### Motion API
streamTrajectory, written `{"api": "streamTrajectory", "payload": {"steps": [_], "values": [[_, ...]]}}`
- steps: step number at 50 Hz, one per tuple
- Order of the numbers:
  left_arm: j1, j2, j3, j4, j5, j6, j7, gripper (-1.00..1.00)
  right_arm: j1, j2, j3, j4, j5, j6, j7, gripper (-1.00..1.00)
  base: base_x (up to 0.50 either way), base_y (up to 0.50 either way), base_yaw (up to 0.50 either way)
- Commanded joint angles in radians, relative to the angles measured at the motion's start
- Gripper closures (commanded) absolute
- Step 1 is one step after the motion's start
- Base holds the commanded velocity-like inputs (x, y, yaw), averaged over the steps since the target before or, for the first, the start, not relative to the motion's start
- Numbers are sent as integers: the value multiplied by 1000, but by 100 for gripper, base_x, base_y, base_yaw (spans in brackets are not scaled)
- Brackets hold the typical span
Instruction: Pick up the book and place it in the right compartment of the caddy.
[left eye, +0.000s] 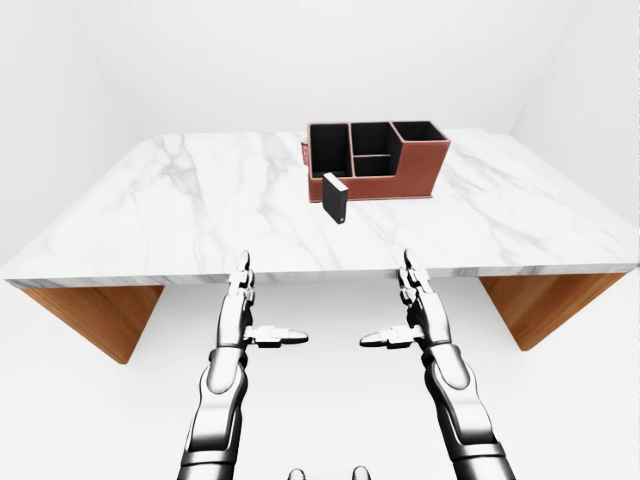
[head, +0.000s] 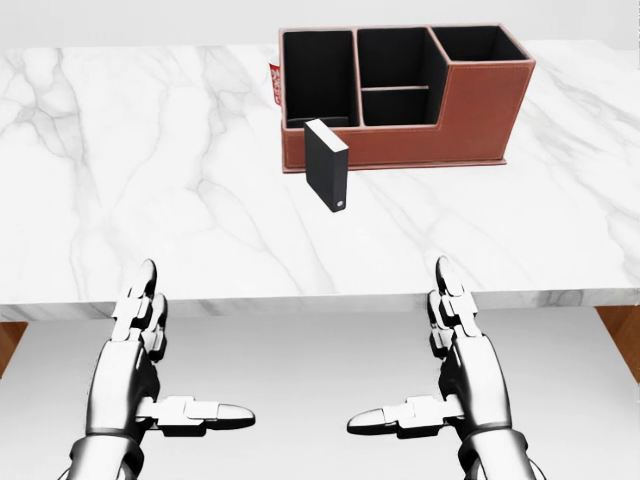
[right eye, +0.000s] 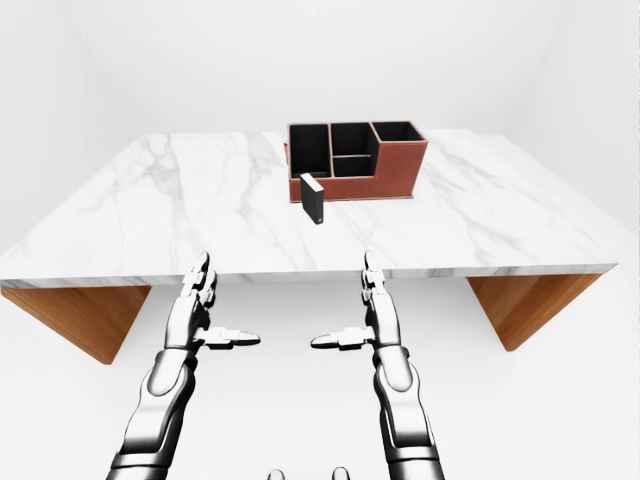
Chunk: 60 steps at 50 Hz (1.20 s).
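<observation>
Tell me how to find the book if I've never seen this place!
Look at the big white marble table, then find the reddish-brown caddy with black compartments near its top edge in the head view. Just below the caddy's left end stands the book, upright on the marble. It is the only plain black slab there, with a tiny round mark low on its side.

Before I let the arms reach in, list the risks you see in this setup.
1. The book stands upright on a narrow edge just below the caddy in the head view; a nudge from the fingers could tip it over.
2. Both the left hand and the right hand are open, short of the table edge, so a long reach is likely needed.
3. The right compartment sits farthest from the book, behind the caddy's tall wall.
</observation>
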Motion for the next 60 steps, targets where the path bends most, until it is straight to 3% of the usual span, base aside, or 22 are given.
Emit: {"api": "streamTrajectory", "payload": {"steps": [1,17,30,49,56,60], "values": [[1,-1,-3,3,4,-2,1,-100,4,0,2,-3,-2,-2,2,-100,0,-32,0],[1,-1,-5,8,8,-6,0,-100,5,0,5,8,-8,-15,4,-100,0,-14,0],[2,-2,-7,5,12,-5,1,-100,11,1,9,-11,-11,4,8,-100,1,0,0],[-2,-2,-7,21,16,-16,2,-100,7,2,10,0,-17,-6,4,-100,32,-23,0],[4,-4,-11,4,18,-5,4,-100,10,1,14,9,-35,-17,0,-100,41,2,0],[1,-3,-9,18,18,-17,3,-100,12,2,13,0,-28,-17,4,-100,35,7,0]]}}
